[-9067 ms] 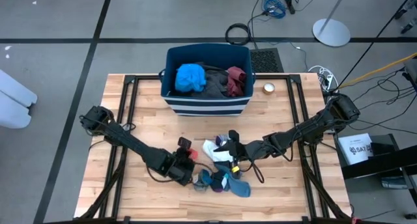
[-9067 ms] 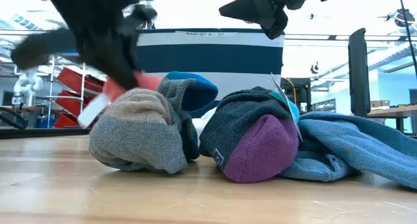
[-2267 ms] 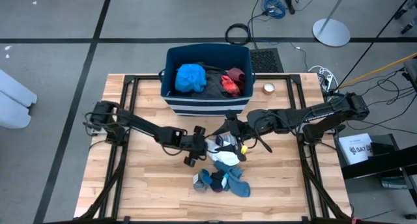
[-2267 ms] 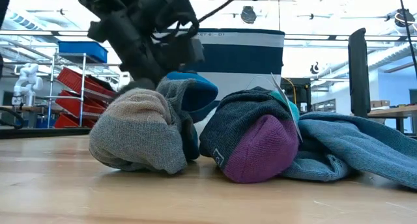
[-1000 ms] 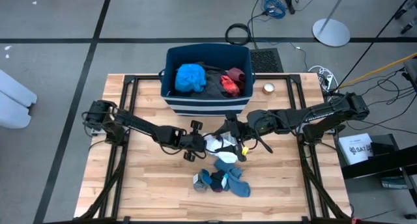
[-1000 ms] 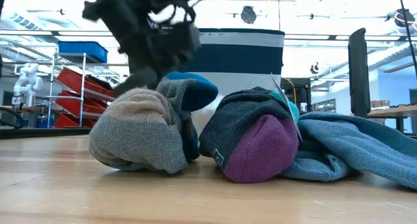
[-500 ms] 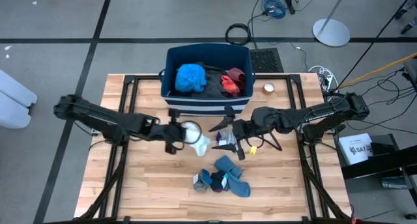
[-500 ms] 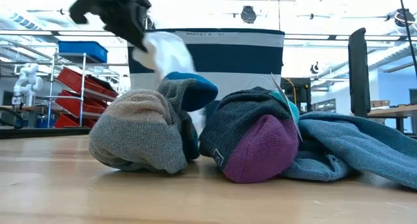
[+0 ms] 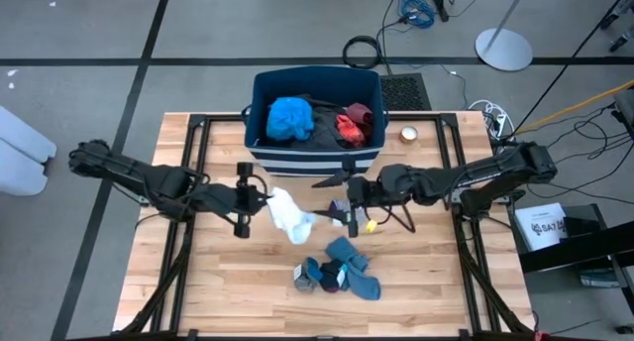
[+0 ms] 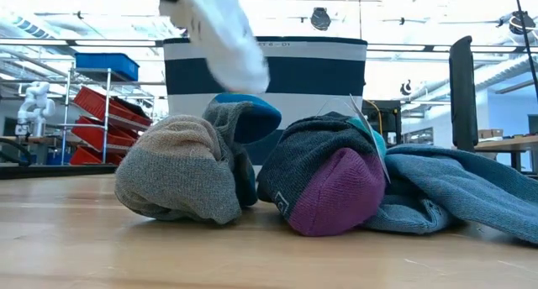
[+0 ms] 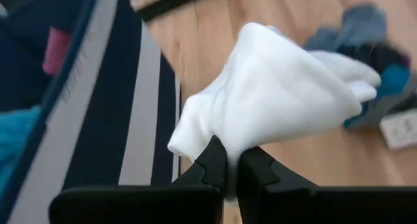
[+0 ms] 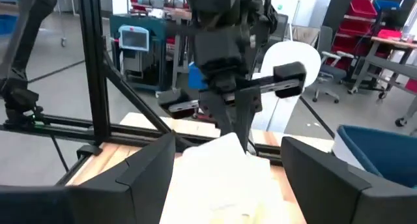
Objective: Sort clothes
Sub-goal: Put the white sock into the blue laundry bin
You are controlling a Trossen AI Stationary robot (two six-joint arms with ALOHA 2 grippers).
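Observation:
A white garment (image 9: pixel 289 216) hangs in the air in front of the dark blue striped bin (image 9: pixel 315 161), with my left gripper (image 9: pixel 264 197) shut on it. My right gripper (image 9: pixel 332 200) faces it from the table's right, open. The garment's free end (image 12: pixel 221 165) shows between the right gripper's fingers. Bright blue (image 9: pixel 289 118), dark grey and red (image 9: pixel 352 128) clothes lie in the bin. A heap of socks (image 9: pixel 339 272) lies on the table nearer the front: a grey-tan one (image 10: pixel 181 167), a dark grey one with a purple toe (image 10: pixel 328 180) and blue ones (image 10: pixel 454 192). My left gripper pinches a bunched fold of the white garment (image 11: pixel 229 146) between its two shut fingers, which slant down from the table's left. The rest of the garment (image 11: pixel 280 94) billows out beyond the fingertips, lifted clear of the table and the socks. My right gripper: I cannot tell whether its fingers touch the garment's free end.
The bin (image 10: pixel 269 70) stands at the table's far edge, close behind both grippers. A small round object (image 9: pixel 408 135) lies to the bin's right. Black frame rails (image 9: pixel 193 182) run along the table's left and right sides. Bare wood lies at the front left.
My left gripper, shut on the white garment, has risen and moved a little toward the bin. The garment has come away from the spot next to my right gripper and the sock heap, and now hangs clear above the table. The socks have stayed put.

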